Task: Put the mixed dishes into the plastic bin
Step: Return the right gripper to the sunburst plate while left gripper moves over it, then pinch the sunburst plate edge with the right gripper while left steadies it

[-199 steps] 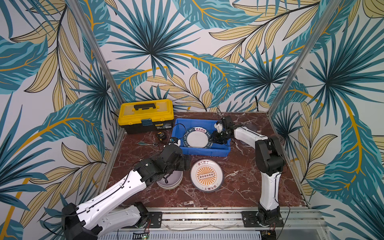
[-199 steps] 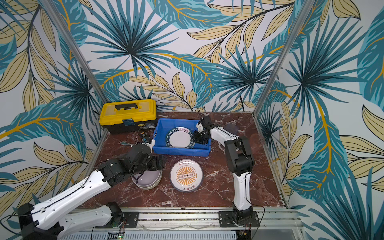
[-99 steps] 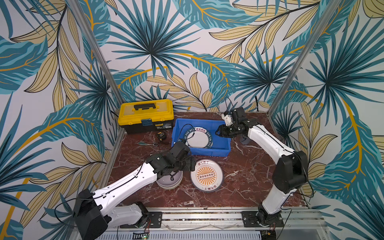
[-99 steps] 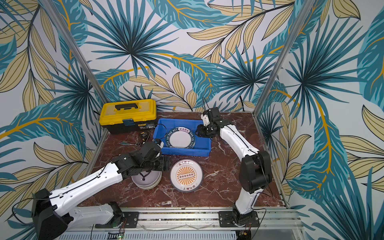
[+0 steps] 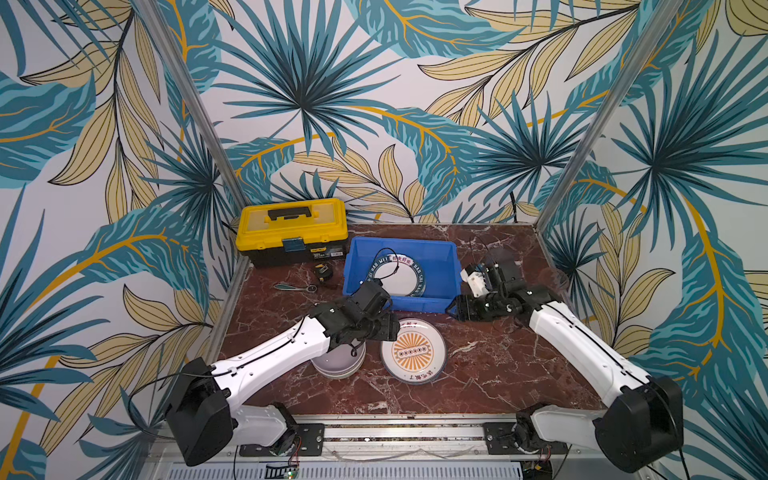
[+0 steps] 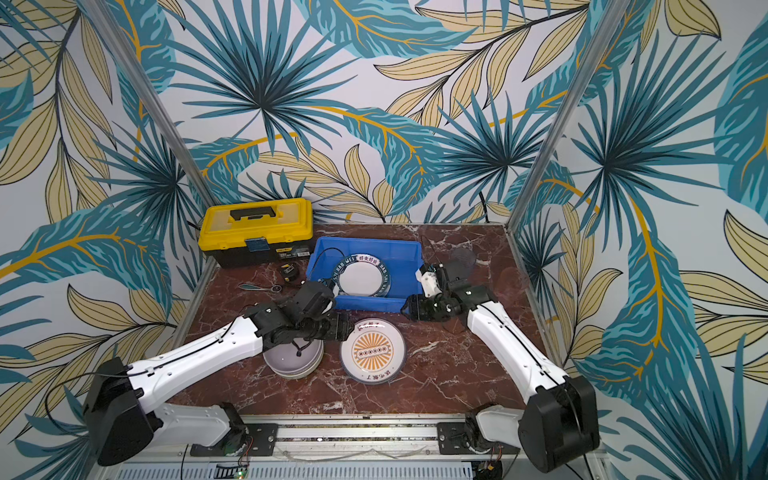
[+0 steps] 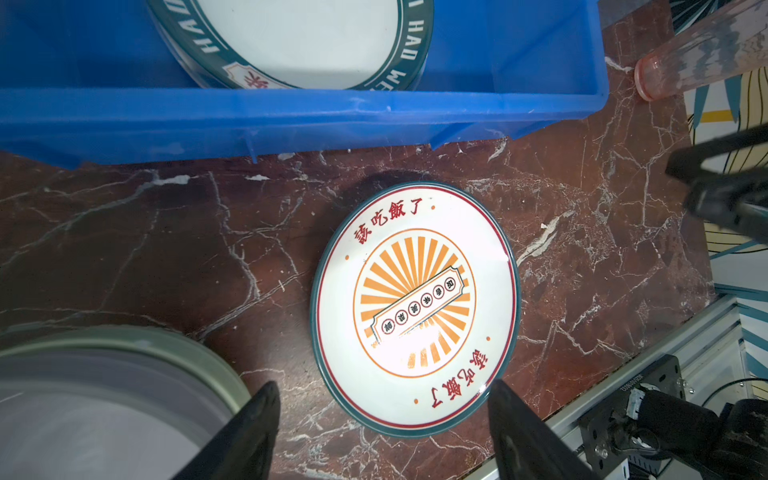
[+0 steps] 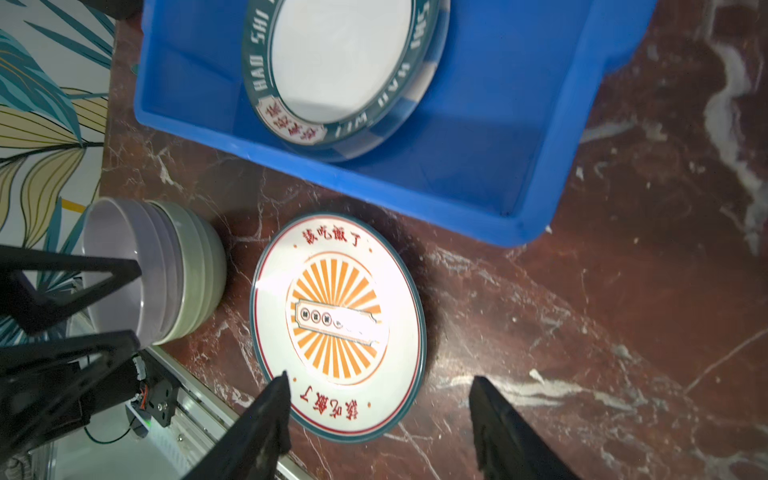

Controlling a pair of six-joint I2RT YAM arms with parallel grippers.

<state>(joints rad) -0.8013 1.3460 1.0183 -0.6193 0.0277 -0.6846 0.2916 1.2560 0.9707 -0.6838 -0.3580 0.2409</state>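
Note:
The blue plastic bin point(image 5: 415, 304) stands at the back middle, with a dark-rimmed lettered plate point(image 5: 395, 276) leaning inside it. In front of the bin a white sunburst plate point(image 5: 413, 351) lies flat on the table. To its left is a stack of bowls point(image 5: 338, 361), lavender nested in pale green. My left gripper point(image 5: 390, 328) hovers open over the sunburst plate's back left edge point(image 7: 415, 291), empty. My right gripper point(image 5: 453, 309) is open and empty off the bin's front right corner. It points at the same plate point(image 8: 336, 316). Two see-through tumblers point(image 5: 503, 259) point(image 5: 557, 278) stand right of the bin.
A yellow-and-black toolbox point(image 5: 293, 230) sits at the back left. A small tape measure point(image 5: 323, 271) and a little metal tool point(image 5: 295, 286) lie in front of it, left of the bin. The metal rail point(image 5: 374, 432) runs along the table's front edge. Patterned walls close in three sides.
My right gripper has come out of the bin, forward to its front right corner, and opened wider. My left gripper has shifted right from above the bowls toward the sunburst plate.

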